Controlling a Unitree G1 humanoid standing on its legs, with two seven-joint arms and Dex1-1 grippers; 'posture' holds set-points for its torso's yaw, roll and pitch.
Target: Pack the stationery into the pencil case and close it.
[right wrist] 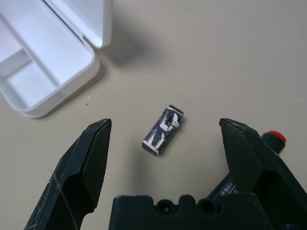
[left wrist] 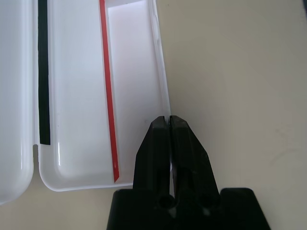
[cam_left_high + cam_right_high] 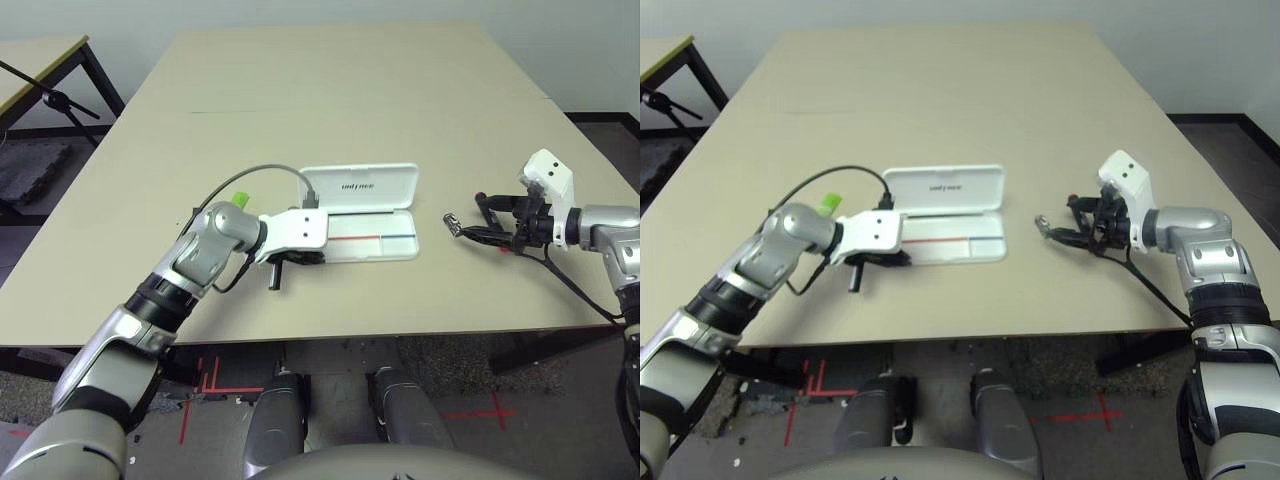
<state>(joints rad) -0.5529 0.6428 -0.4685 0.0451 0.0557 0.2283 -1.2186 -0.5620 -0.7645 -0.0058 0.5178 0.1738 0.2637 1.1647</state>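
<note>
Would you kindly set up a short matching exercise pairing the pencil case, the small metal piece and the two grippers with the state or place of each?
Things:
1. pencil case
2. metal piece
3. left gripper
4. right gripper

States or places:
A. fingers spread wide
B. lying on the table between two black fingers
C. lid open, a red stripe inside
D. fingers closed on the rim of the pencil case

Right pairs: 1-C, 2-B, 3-D, 4-A
</note>
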